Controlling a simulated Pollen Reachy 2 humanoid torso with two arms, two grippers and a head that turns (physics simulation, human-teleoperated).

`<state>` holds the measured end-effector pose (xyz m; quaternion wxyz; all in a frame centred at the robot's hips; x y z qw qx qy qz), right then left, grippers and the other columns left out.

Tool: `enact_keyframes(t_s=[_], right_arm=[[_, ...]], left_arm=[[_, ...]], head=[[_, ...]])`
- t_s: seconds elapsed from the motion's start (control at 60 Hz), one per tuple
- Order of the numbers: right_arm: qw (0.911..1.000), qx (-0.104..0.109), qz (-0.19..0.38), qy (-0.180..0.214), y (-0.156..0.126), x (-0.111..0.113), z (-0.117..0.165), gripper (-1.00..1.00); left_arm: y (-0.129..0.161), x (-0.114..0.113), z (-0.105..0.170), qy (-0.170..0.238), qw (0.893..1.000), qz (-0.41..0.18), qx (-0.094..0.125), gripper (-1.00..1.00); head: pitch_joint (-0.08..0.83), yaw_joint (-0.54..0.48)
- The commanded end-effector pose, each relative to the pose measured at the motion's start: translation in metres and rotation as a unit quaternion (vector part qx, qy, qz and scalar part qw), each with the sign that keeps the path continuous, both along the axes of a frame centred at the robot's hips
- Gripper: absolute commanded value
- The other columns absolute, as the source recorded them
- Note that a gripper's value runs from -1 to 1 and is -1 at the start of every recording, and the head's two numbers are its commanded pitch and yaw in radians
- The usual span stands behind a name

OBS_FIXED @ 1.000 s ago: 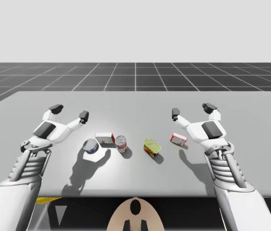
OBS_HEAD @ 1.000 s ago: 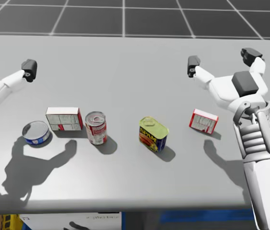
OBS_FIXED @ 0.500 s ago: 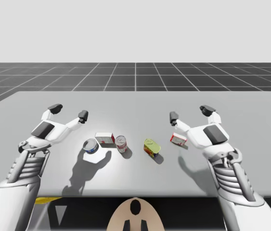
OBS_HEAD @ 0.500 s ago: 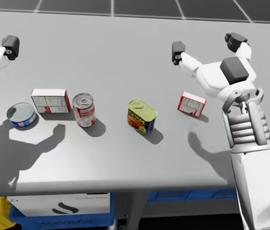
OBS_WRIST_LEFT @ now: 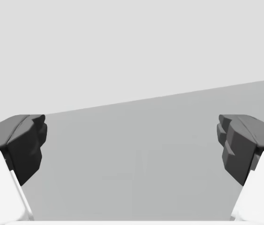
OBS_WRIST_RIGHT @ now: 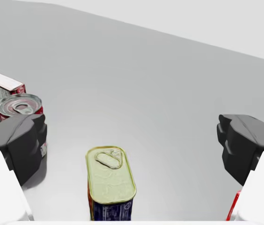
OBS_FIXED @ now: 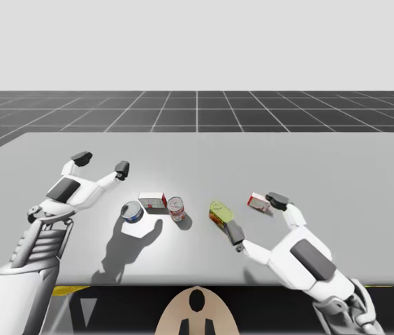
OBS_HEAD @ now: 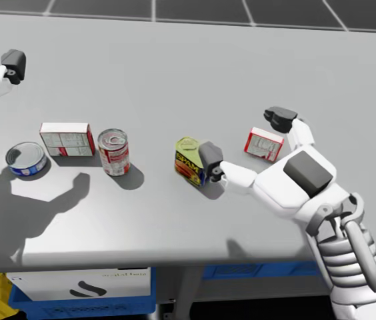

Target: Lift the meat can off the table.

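The meat can [OBS_WRIST_RIGHT: 111, 187] was recorded as a rounded-rectangular tin with a dull yellow-green lid, a pull tab and a dark blue side wall. It stood upright on the smooth grey tabletop [OBS_FIXED: 323, 160], between the round red can [OBS_HEAD: 113, 152] and the small red box [OBS_HEAD: 264, 144]. The right pincer [OBS_HEAD: 245, 137] was held spread. The can lay ahead of it, between its dark blocky fingers, and was touched by neither in the right wrist view. The left pincer [OBS_FIXED: 100, 162] was likewise spread over the tabletop, well apart from the can.

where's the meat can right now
High view: the meat can stands right of centre, between the red round can and the small red box, ahead of my open right gripper.
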<state>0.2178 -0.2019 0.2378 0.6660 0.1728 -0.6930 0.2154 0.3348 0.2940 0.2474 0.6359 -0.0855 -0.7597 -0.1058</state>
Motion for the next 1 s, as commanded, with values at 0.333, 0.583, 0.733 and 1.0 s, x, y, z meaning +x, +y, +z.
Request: enact_keyframes(t_s=[0.333,0.583,0.733,1.0], right_arm=[[0.9937,-0.008,0.069,0.088,0.021,0.004,-0.076,-1.0],[0.993,-0.019,0.06,0.1,0.03,0.028,-0.089,-1.0],[0.9918,-0.026,0.053,0.113,0.034,0.043,-0.094,-1.0],[0.9895,-0.027,0.066,0.126,0.048,0.068,-0.092,-1.0]], left_arm=[[-0.003,-0.002,0.0,0.0,1.0,0.001,0.001,-1.0],[-0.003,-0.003,0.001,-0.003,1.0,0.001,0.0,-1.0],[-0.003,-0.003,0.001,-0.003,1.0,0.001,-0.001,-1.0],[-0.003,-0.004,0.002,-0.006,1.0,0.001,-0.002,-1.0]], head=[[0.715,-0.13],[0.714,-0.14],[0.714,-0.14],[0.711,-0.15]])
